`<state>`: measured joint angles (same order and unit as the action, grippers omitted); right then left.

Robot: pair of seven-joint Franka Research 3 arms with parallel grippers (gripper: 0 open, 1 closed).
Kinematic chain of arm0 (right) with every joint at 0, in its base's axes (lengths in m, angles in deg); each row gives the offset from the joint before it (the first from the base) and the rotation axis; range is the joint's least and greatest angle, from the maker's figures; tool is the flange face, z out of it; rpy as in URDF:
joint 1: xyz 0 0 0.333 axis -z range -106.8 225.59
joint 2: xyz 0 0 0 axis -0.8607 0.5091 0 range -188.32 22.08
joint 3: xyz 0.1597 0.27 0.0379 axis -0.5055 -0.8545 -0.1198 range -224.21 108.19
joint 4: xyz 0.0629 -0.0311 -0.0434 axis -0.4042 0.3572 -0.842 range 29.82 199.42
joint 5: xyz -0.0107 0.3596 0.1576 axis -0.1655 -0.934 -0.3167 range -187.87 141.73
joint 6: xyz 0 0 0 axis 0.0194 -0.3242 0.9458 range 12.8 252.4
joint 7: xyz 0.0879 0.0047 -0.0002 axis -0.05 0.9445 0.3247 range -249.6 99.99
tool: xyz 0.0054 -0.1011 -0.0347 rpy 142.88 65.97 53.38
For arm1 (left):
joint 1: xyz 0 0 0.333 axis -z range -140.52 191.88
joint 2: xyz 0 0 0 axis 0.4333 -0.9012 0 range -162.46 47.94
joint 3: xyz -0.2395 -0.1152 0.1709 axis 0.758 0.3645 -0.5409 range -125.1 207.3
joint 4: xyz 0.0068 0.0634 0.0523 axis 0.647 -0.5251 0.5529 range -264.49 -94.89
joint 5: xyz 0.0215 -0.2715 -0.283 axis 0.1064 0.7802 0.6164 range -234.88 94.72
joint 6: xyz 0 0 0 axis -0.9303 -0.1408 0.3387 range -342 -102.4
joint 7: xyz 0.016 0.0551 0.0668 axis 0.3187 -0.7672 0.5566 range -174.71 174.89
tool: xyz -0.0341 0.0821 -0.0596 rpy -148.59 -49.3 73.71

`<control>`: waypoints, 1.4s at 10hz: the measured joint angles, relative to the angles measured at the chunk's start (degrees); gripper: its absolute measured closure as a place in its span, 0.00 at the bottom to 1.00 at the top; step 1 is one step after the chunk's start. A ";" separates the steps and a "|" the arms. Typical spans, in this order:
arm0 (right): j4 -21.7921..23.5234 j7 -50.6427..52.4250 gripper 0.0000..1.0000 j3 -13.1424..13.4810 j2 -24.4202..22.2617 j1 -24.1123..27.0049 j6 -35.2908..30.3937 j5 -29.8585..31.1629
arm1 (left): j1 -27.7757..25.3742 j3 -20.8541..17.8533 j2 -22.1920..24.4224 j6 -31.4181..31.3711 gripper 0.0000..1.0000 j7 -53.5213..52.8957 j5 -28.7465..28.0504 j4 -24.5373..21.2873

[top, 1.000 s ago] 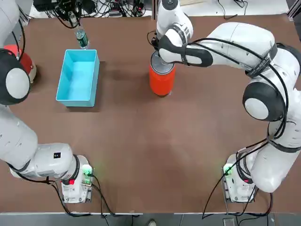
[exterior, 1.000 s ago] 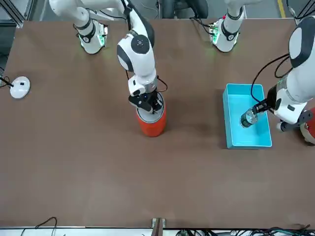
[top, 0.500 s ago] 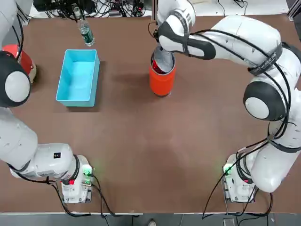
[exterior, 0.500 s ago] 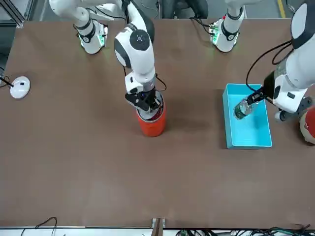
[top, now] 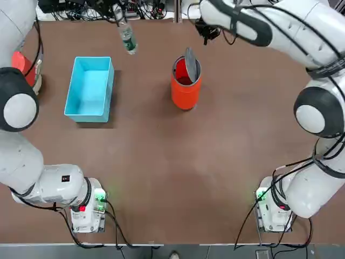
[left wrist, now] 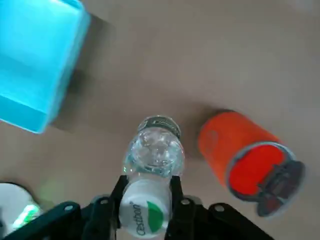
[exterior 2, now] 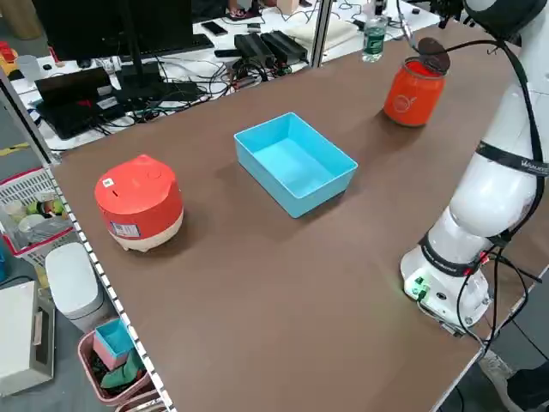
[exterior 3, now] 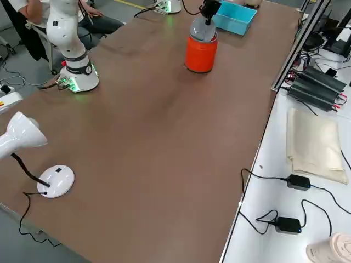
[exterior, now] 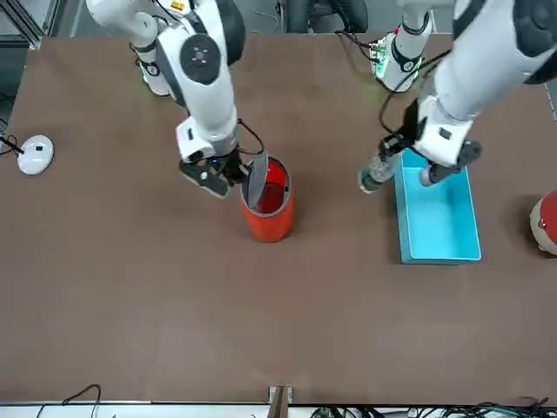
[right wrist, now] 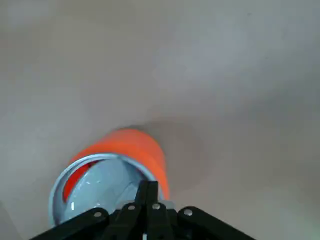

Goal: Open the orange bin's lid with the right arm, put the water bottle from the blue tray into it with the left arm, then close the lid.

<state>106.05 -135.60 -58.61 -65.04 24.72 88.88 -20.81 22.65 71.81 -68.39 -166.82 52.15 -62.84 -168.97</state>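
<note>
The orange bin (top: pixel 184 91) (exterior: pixel 268 218) stands mid-table with its red inside showing. Its grey lid (top: pixel 191 58) (exterior: pixel 256 181) (right wrist: pixel 100 187) is swung up on edge at the bin's rim. My right gripper (exterior: pixel 222 171) (right wrist: pixel 148 186) is beside the rim, shut on nothing. The water bottle (top: pixel 127 39) (exterior: pixel 376 174) (left wrist: pixel 152 155) hangs in the air between the blue tray (top: pixel 89 89) (exterior: pixel 435 218) and the bin, base downward. My left gripper (left wrist: pixel 147 200) (exterior: pixel 402 144) is shut on its cap end. The tray holds nothing.
A red-and-white dome-shaped thing (top: pixel 21 65) (exterior 2: pixel 137 202) sits left of the tray near the table's edge. A white desk lamp (exterior: pixel 35 155) (exterior 3: pixel 55 181) stands at the table's right edge. Cables and power bricks (exterior 2: pixel 266 47) lie beyond the far edge.
The lid has gone from flat to upright as my right gripper lifted and pulled away. My left gripper has carried the bottle from over the tray toward the bin.
</note>
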 joint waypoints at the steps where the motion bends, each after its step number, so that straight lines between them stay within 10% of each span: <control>1: 0.01 1.05 0.99 0.01 -0.47 1.13 -0.45 -0.07 | 1.68 0.94 -1.00 -3.03 0.63 2.90 0.38 -0.04; 14: 0.33 1.47 0.99 -0.31 -0.09 1.42 -0.45 -0.11 | 18.56 1.27 -14.09 -20.95 0.63 15.67 -3.41 -0.69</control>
<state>106.39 -134.12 -58.91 -65.13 26.13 88.43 -20.92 41.21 73.08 -82.48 -187.77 67.82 -66.25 -169.66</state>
